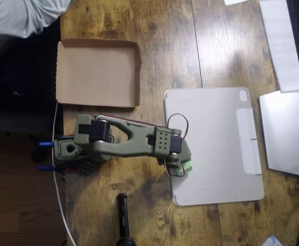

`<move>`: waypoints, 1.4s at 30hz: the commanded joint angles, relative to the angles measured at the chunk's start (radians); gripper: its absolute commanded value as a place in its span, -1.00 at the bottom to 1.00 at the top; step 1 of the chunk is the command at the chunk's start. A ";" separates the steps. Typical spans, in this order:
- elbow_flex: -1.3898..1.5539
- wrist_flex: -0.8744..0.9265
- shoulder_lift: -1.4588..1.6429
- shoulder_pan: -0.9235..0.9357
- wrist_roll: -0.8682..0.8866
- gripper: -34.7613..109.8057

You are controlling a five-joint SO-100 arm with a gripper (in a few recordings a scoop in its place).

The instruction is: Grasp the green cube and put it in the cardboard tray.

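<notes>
- Tabletop of dark-stained wooden planks with visible grain and knots carries everything; the surface looks hard and a little uneven in tone.
- Flat light-grey tablet cover, smooth, with rounded corners and a folded flap on its right side, lies right of centre. It is slightly raised above the wood, so a cube on it sits on a slick face and may slide if nudged.
- Shallow brown cardboard tray, rectangular, with low folded-up rims and a plain matte bottom, sits near the upper left, well apart from the cover, and holds nothing.
- Olive-green plastic arm reaches from its base at the left edge rightward, wires looping at the wrist.
- Two-finger gripper points down at the cover's left edge, directly over the cube. From above I cannot tell how wide the jaws stand, nor whether they have hold of anything.
- Small light-green foam-like cube shows as a sliver beside the gripper, on the cover near its lower left edge.
- Judgement: the step in hand is the grasp. Doing it well means centring the fingers on two opposite flat faces, closing gently since foam gives, then lifting clear before swinging up-left, high enough to pass the tray's near rim.
</notes>
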 commanded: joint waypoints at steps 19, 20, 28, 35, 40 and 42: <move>0.150 -0.232 0.008 0.034 -0.107 -0.28; 0.150 -0.233 0.020 0.035 -0.120 -0.26; 0.204 -0.319 0.172 0.071 -0.224 -0.11; 0.290 -0.442 0.189 0.115 -0.276 -0.11; 0.364 -0.563 0.153 0.153 -0.327 -0.12; 0.397 -0.626 0.146 0.175 -0.356 -0.11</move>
